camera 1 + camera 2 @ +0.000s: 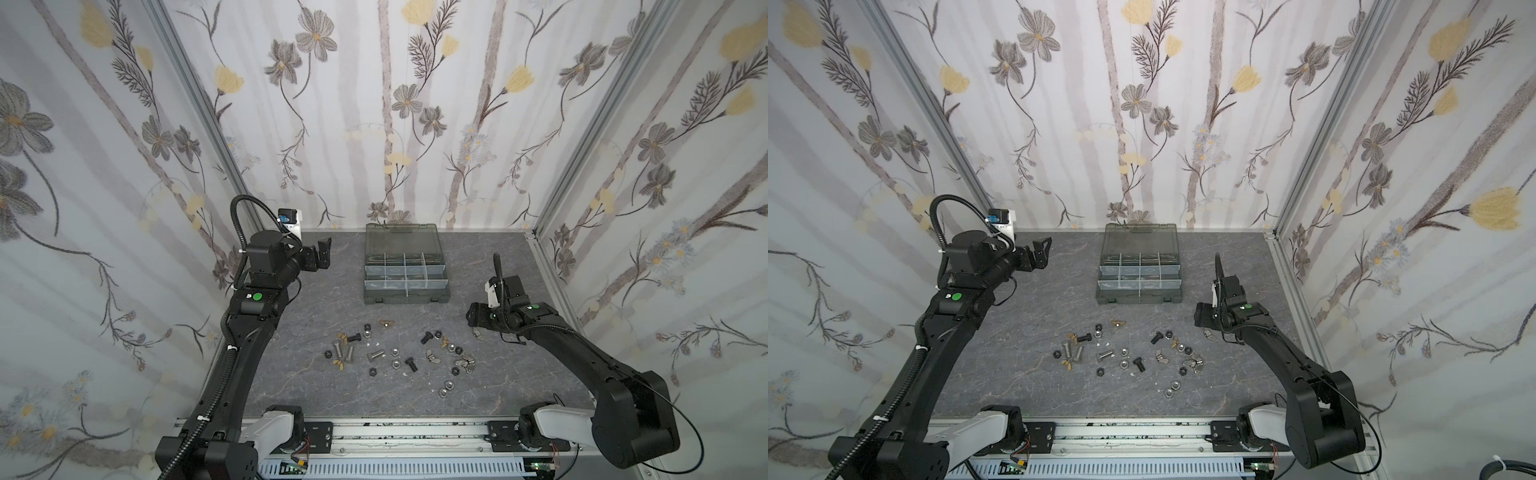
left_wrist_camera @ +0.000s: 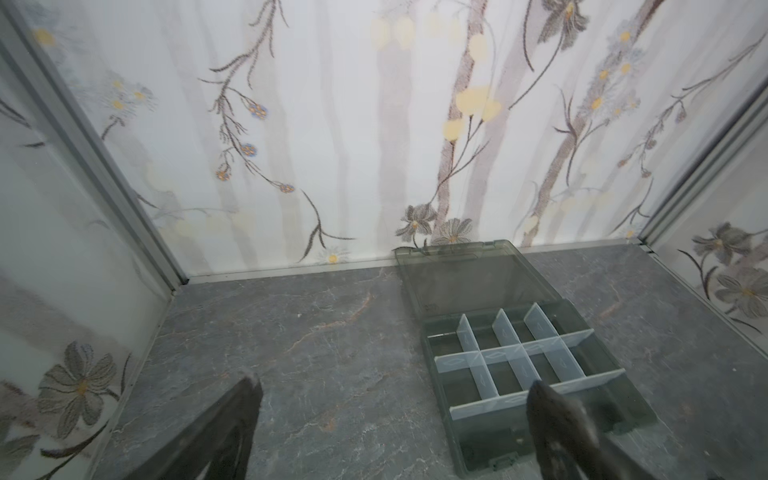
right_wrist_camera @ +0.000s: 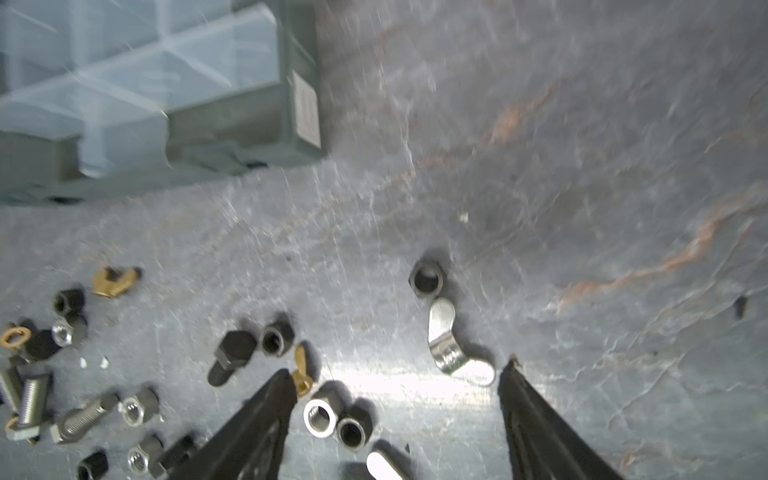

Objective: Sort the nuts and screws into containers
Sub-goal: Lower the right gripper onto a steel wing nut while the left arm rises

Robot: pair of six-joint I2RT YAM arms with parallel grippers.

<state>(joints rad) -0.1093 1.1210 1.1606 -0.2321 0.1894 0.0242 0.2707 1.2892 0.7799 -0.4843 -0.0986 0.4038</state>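
Right claw (image 3: 397, 370): released, empty, shiny silver metal wing nut (image 3: 446, 349) lying between its jaws on the grey marbled surface (image 3: 582, 124); left claw (image 2: 395, 382): released, empty.

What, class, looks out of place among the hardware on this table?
A silver wing nut and black hex nut lie apart from the main scatter. Tiny white specks among the bolts look like debris.
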